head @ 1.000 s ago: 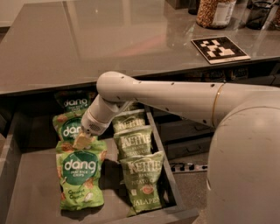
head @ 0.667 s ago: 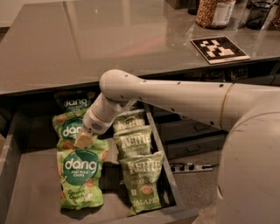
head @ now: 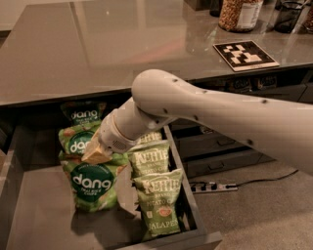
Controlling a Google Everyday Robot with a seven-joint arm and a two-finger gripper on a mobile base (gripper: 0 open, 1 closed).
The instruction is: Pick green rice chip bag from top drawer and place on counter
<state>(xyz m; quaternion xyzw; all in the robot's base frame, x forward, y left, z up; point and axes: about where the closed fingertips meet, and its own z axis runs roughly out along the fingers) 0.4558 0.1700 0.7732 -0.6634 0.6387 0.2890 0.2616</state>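
Note:
The top drawer (head: 34, 215) is pulled open below the counter (head: 98, 49). My gripper (head: 97, 155) reaches down into it and is shut on the top edge of the green rice chip bag (head: 93, 188). The bag hangs upright from the gripper, raised a little off the drawer floor, with its shadow beneath it. My white arm crosses from the right and hides the bag's top corner.
A second bright green dang bag (head: 77, 140) and a darker dang bag (head: 80, 114) stand behind it. Olive Kettle bags (head: 159, 202) line the drawer's right wall. A patterned tile (head: 244, 53) and a jar (head: 239, 14) sit on the counter. A power strip (head: 211, 187) lies on the floor.
The green rice chip bag has risen off the drawer floor with my gripper. My arm's elbow has moved up and to the right.

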